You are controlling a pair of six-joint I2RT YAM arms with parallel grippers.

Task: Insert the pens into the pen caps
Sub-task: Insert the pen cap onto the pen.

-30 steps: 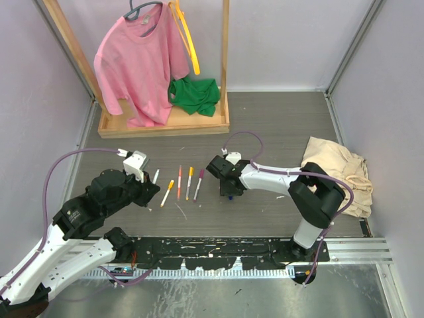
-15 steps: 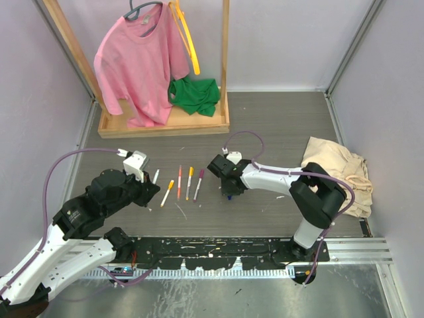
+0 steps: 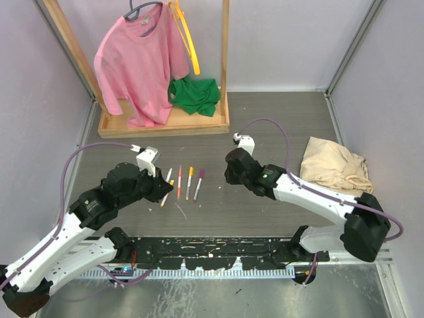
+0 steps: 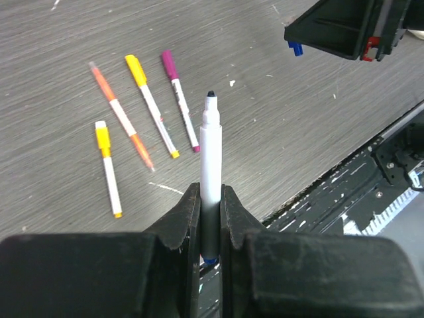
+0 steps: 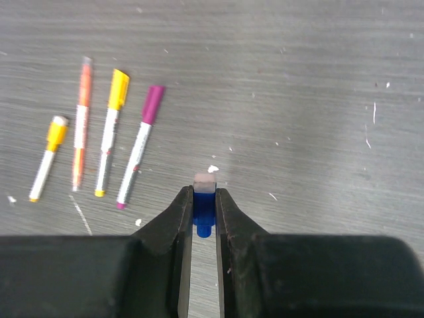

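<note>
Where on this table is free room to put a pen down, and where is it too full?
Bare table lies between the wooden rack and the beige cloth, and in a strip between the four pens and the near rail. Crowded: around those pens, with the left gripper, holding an uncapped pen, and the right gripper, holding a blue cap, near.

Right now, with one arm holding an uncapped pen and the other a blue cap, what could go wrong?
1. The left gripper pinches the uncapped pen near its back end, so the long barrel could tilt or slide back when pushed.
2. The blue cap sits at the ends of the right gripper's fingers; the tip may strike a finger instead of the opening.
3. Four capped pens lie on the table near both arms; a low approach could scatter them.
</note>
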